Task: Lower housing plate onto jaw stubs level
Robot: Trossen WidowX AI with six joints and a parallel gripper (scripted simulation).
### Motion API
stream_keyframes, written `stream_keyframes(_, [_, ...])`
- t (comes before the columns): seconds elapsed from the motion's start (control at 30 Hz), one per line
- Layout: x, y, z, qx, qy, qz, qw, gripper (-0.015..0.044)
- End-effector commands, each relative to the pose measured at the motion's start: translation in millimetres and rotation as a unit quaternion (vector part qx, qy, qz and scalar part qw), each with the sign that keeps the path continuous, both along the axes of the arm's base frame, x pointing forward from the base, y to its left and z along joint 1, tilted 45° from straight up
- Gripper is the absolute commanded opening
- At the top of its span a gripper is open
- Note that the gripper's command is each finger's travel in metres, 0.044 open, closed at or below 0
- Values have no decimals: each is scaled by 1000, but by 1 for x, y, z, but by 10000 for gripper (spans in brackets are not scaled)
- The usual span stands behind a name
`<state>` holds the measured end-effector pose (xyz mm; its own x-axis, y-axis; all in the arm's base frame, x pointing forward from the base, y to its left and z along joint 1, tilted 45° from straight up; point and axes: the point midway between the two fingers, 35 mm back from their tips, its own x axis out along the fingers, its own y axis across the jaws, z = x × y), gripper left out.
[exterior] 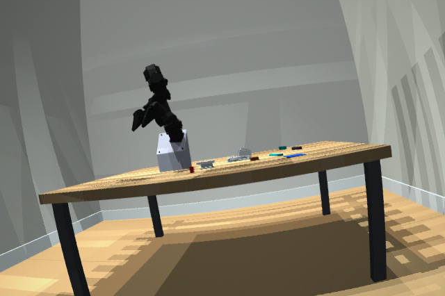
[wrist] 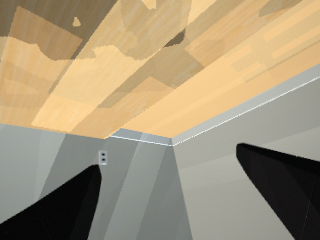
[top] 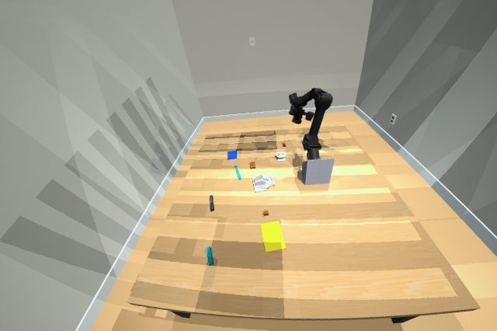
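Above the tabletop (top: 333,255) (exterior: 251,174)'s far right, released pincer (top: 304,119) (exterior: 139,128) (wrist: 169,160) is hovering; housing pickup apparently pending, needing a leftward approach.

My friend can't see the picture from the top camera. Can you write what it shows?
A black robot arm bends over a wooden table. Scattered beside it are a yellow sheet, a blue square and white parts.

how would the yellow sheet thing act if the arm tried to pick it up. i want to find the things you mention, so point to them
The yellow sheet (top: 273,236) looks thin and lies flat, so it would probably be hard to get fingers under. Its straight edges suggest it is fairly stiff, though that is a guess. Being broad and flat, it seems likelier to slide than roll if pushed.
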<state>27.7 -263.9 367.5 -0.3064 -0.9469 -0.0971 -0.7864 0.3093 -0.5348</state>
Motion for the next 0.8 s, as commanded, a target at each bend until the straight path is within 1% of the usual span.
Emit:
stream_keyframes(0.0, [20, -3, -19, 32, 9, 34, 999, 440])
stream_keyframes(0.37, [79, 4, -70, 119, 49, 135, 982, 440])
stream_keyframes(0.77, [133, 34, -126, 210, 109, 234, 943, 440])
